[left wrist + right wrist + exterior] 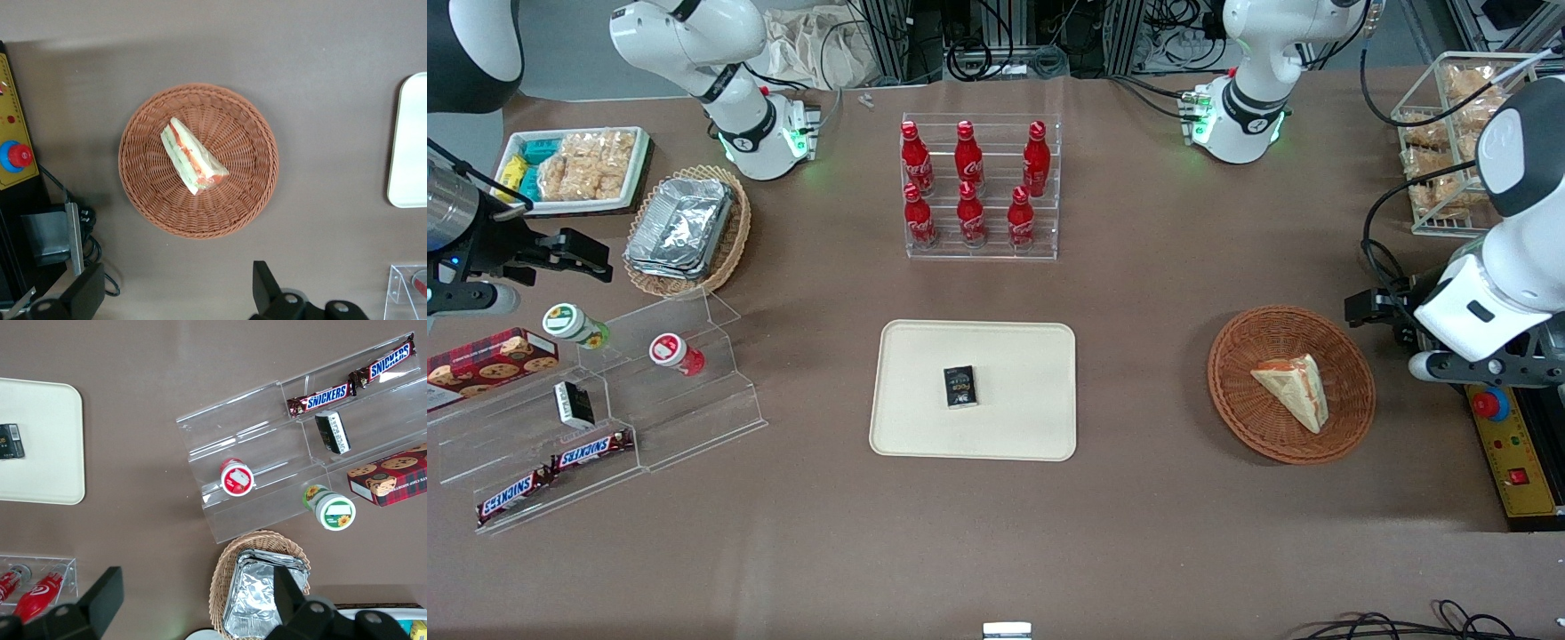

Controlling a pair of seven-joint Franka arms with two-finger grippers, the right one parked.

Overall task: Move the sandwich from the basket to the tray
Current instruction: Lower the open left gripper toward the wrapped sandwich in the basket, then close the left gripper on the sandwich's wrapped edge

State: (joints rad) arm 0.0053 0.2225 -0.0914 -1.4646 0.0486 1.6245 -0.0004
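The sandwich point(1294, 387), a pale wedge in clear wrap, lies in the round reddish-brown basket point(1232, 382) toward the working arm's end of the table. The left wrist view shows its red and green filling point(192, 157) and the basket point(147, 193) from above. The cream tray point(925, 427) lies flat mid-table with a small dark box point(960, 388) on it; its edge also shows in the left wrist view point(407, 147). My left gripper point(1376, 308) hangs beside the basket, apart from it. Its jaws point(177, 293) are open and empty above bare table.
A yellow control box with a red button point(1507, 444) sits at the table edge by the working arm. A clear rack of red bottles point(980, 187) stands farther from the camera than the tray. A clear stepped stand with snacks point(605, 418) and a tan basket of foil containers point(685, 227) lie toward the parked arm's end.
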